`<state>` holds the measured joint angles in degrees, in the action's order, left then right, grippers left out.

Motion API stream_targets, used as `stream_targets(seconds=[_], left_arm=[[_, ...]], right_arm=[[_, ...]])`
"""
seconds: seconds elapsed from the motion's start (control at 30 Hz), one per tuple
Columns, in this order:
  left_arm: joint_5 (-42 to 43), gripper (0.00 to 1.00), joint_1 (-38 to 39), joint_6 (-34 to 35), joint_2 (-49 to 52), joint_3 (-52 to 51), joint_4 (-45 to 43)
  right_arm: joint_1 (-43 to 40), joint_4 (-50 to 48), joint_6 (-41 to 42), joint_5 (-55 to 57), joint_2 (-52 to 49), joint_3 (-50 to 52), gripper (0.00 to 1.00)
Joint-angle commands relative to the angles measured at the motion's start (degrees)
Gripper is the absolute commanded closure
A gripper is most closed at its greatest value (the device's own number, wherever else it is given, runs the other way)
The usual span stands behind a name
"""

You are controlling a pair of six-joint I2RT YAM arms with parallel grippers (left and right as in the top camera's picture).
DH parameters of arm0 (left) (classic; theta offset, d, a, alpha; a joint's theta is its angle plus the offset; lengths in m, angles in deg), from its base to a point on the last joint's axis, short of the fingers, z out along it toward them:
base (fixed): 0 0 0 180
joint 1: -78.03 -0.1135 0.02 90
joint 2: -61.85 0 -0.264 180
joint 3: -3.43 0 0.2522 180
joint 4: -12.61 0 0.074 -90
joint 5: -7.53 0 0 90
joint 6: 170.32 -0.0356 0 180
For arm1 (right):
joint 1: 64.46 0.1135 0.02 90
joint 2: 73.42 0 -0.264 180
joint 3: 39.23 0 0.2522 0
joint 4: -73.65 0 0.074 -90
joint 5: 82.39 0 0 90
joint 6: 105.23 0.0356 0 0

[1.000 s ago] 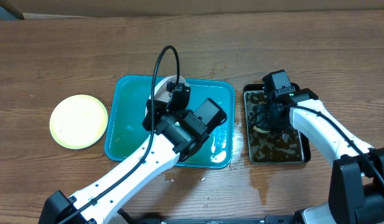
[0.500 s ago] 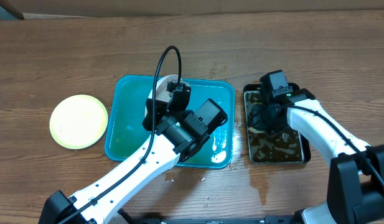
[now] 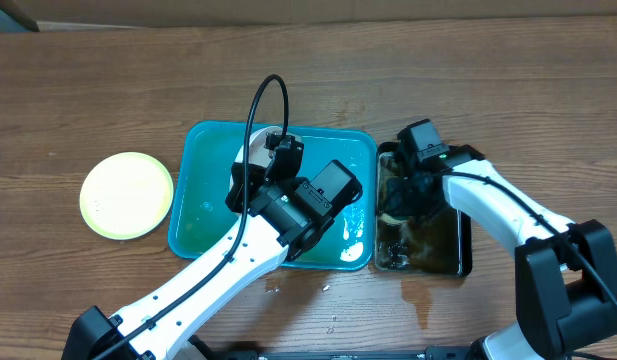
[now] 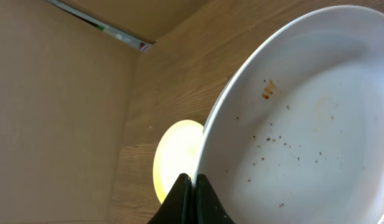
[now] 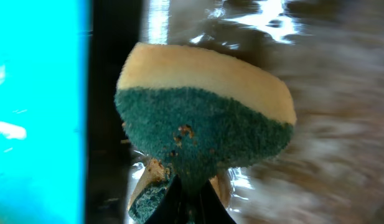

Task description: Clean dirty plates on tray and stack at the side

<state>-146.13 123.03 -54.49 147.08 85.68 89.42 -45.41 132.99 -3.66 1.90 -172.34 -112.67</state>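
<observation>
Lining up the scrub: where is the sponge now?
The sponge is pinched in the right gripper over the black pan of murky water, just right of the teal tray in the overhead view.

Teal tray (image 3: 201, 205), yellow-green plate (image 3: 126, 194) — white plate (image 4: 304, 130) brown-speckled, sponge (image 5: 204, 118) yellow over green.
</observation>
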Motion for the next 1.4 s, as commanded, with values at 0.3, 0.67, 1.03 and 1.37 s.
stream_targets(seconds=[0.3,0.67,1.03,1.37], left_arm=[[1.8,0.96,-0.4,3.6,-0.9,-0.1,-0.1],[1.8,0.96,-0.4,3.6,-0.9,-0.1,0.0],[1.8,0.96,-0.4,4.0,-0.9,-0.1,0.0],[2.3,0.96,-0.4,4.1,-0.9,-0.1,0.0]], right_arm=[[-7.9,8.3,2.5,-5.2,0.1,-0.3,0.96],[-5.8,9.7,5.1,-1.9,0.1,-0.3,0.94],[-6.0,9.6,-9.1,-17.5,0.1,-0.3,0.96],[-5.7,9.1,10.0,-4.2,0.1,-0.3,0.96]])
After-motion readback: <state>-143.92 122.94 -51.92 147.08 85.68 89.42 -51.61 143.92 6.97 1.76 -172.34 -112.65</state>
